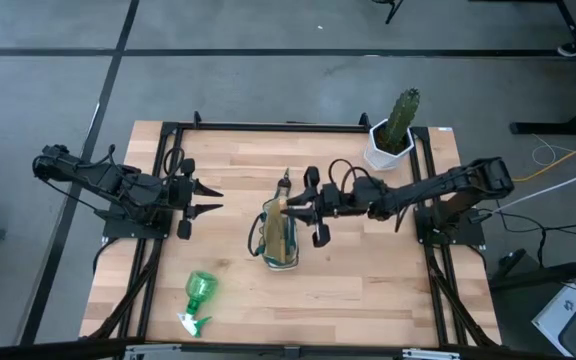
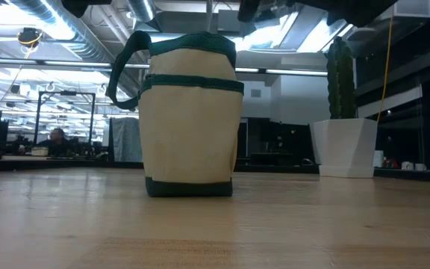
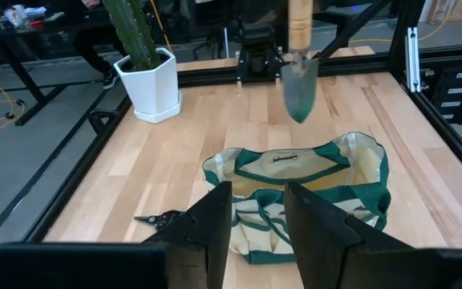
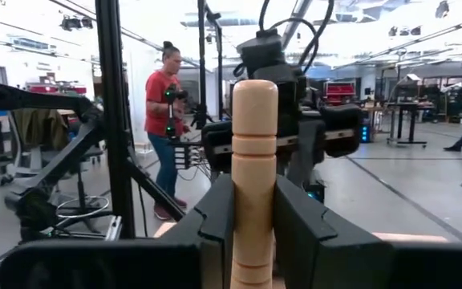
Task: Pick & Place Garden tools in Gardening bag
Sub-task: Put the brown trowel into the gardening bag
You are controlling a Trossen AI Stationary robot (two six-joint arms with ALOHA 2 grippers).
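The cream gardening bag (image 1: 279,238) with dark green trim stands upright on its base at the table's middle, mouth open; it also shows in the low view (image 2: 190,112) and the left wrist view (image 3: 295,189). My right gripper (image 1: 295,208) is shut on the wooden-handled trowel (image 3: 299,80) above the bag's mouth. My left gripper (image 1: 211,200) is open and empty, left of the bag. The dark pruning shears (image 3: 163,218) lie on the table at the bag's far side. The green spray bottle (image 1: 197,299) lies on its side near the front left. The rake is out of view. My right gripper pinches the trowel's wooden handle (image 4: 254,201) between its two fingers, below the handle's rounded free end (image 4: 255,96). The fingers come level from the table's right and lie across the handle. The trowel hangs upright, its metal blade (image 3: 299,92) pointing down, clear of the bag.
A cactus in a white faceted pot (image 1: 392,138) stands at the far right of the table. A dark frame rims the tabletop (image 1: 268,127). Bare wood lies right of the bag (image 1: 368,270). A person (image 4: 165,120) stands in the room beyond the table.
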